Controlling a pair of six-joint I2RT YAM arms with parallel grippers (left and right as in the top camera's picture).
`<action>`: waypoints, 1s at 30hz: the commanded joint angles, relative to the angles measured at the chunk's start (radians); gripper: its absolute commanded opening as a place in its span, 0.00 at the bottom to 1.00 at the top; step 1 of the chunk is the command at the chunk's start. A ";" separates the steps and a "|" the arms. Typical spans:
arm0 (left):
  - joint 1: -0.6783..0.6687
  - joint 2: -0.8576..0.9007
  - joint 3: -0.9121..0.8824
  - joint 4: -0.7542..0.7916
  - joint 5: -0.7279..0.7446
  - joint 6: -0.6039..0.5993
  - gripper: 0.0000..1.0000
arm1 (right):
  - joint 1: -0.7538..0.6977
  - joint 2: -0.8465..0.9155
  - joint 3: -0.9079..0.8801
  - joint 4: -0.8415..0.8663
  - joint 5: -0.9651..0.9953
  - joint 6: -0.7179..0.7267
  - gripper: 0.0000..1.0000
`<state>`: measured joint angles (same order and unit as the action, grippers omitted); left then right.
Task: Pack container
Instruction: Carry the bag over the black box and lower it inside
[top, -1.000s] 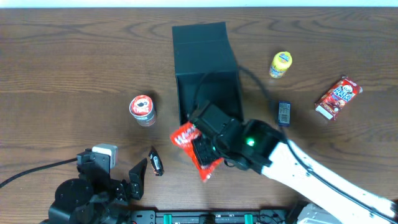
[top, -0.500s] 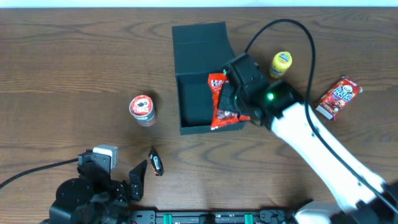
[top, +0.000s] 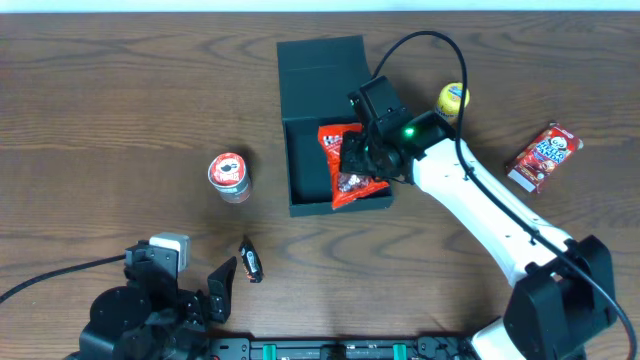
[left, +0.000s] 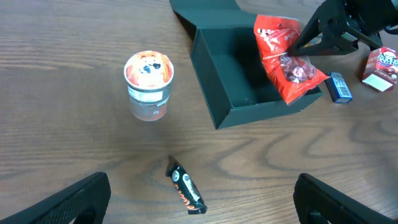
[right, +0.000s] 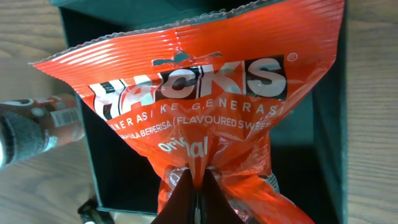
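The dark teal-green container stands open at the table's back middle, lid flap folded back. It also shows in the left wrist view and the right wrist view. My right gripper is shut on a red-orange candy bag and holds it over the container's right half; the bag's lower end hangs over the front wall. The pinch shows in the right wrist view on the bag. My left gripper is open and empty near the front edge, close to a small black candy bar, seen also in the left wrist view.
A round can with a red lid stands left of the container. A yellow bottle, a small dark packet and a red snack box lie to the right. A black cable runs at the front left.
My right gripper has carried the candy bag from in front of the container back over its opening, then a little left. The left arm has not moved.
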<state>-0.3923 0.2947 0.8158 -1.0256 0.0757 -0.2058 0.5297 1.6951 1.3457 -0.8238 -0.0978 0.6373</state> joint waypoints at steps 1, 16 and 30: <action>0.006 0.005 0.013 -0.003 0.003 0.004 0.95 | 0.006 -0.006 0.018 0.005 0.044 -0.051 0.02; 0.006 0.005 0.013 -0.003 0.003 0.004 0.95 | 0.006 0.092 0.014 0.077 0.076 -0.066 0.02; 0.006 0.005 0.013 -0.003 0.003 0.004 0.95 | 0.007 0.093 0.014 0.081 0.191 0.006 0.02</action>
<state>-0.3923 0.2947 0.8158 -1.0260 0.0757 -0.2058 0.5297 1.7931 1.3457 -0.7429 0.0544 0.6209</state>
